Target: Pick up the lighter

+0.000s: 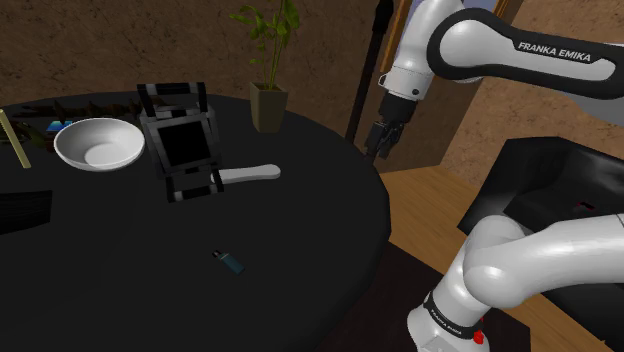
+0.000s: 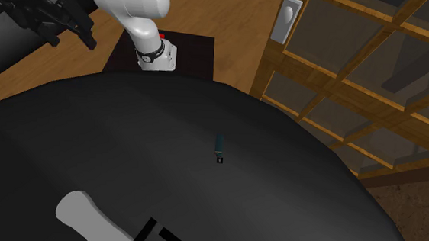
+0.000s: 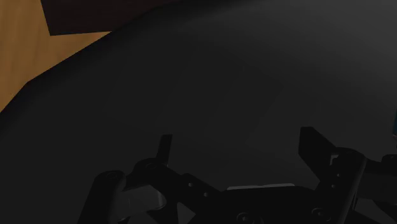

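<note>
Approach phase, basically, and nothing is grabbed yet. The gripper (image 1: 383, 140) hangs in the air over the edge of the round black table (image 1: 300, 230), on the shoulder view's right. In the wrist view its two fingers (image 3: 315, 143) stand wide apart, with only dark tabletop and a bit of wood floor (image 3: 25, 51) past them.

The lighter (image 1: 229, 262) is a small, dark teal stick with a paler end. It lies flat on a bare patch of the table toward the near edge in the shoulder view, well apart from the gripper. It sits on its own: the white bowl (image 1: 98, 143), the black boxy stand thing (image 1: 180, 140), the white handle (image 1: 250, 173) beside it and the potted plant (image 1: 268, 105) are all further back on the table. In the second exterior view its long axis points roughly toward the arm's base (image 2: 152, 55).

My read on the next move: swing across and down until the hand is right over the lighter, then turn the wrist so the fingers straddle its narrow width, not its length. It's thin and hugs the surface, so I'd guess the fingertips need to get almost onto the tabletop before closing, or they'll just skid over it.
</note>
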### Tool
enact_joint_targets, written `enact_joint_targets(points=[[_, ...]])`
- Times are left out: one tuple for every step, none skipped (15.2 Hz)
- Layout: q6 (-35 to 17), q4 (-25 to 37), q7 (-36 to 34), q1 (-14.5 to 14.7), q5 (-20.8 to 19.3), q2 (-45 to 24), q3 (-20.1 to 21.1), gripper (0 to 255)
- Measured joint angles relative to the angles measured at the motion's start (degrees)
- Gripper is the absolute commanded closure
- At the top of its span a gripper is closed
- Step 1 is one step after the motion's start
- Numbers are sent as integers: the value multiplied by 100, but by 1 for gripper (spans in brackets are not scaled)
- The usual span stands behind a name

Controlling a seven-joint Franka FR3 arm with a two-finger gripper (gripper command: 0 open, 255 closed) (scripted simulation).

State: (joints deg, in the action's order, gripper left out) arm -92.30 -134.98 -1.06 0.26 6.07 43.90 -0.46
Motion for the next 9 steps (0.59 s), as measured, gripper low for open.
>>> enact_joint_targets(points=[[0,0,0,0,0,0,0,0],[-40,21,-58,25,35,-58,63,0],[-89,15,-142,61,82,-100,155,0],[-196,17,-216,94,126,-209,247,0],[-286,-17,-309,134,178,-264,354,0],[-384,21,-421,180,237,-394,479,0],[-481,23,-520,220,285,-490,591,0],[-597,29,-599,251,322,-612,689,0],[-709,51,-722,298,375,-738,824,0]])
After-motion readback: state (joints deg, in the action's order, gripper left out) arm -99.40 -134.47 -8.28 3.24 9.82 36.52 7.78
